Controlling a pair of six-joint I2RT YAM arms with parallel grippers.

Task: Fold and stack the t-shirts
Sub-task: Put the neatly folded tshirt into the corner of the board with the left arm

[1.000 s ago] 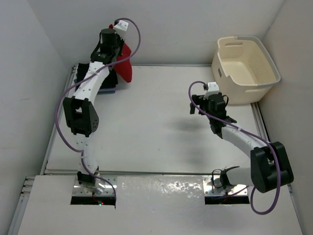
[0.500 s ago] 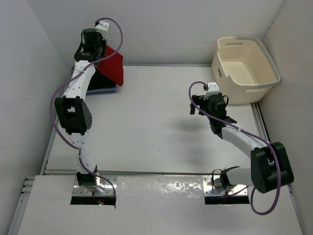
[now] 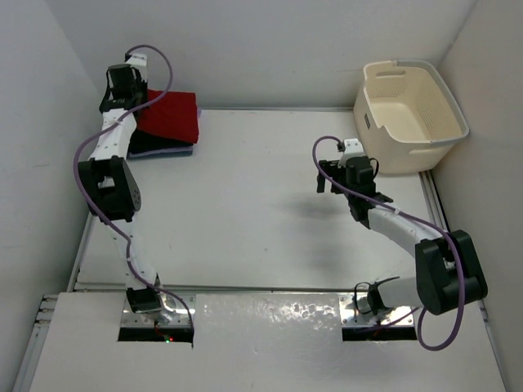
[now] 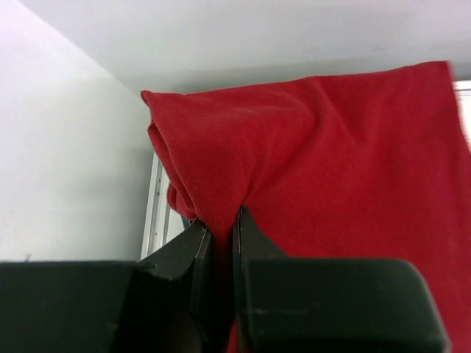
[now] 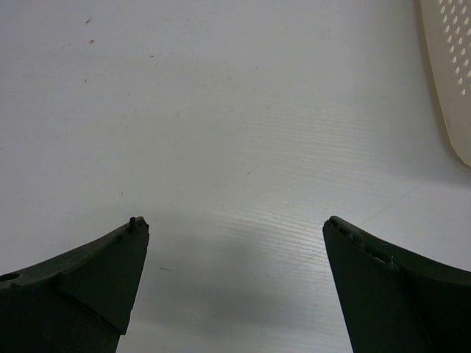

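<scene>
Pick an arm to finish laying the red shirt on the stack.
Left. The left gripper is shut on the red t-shirt, right over the folded stack. The right gripper hangs open above bare table beside the basket, far across.

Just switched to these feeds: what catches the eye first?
The red shirt at the far left corner, lying on a stack of darker shirts, with the left gripper shut on a pinch of its cloth. On the right, the right gripper hangs open over the table, near the cream basket.
</scene>
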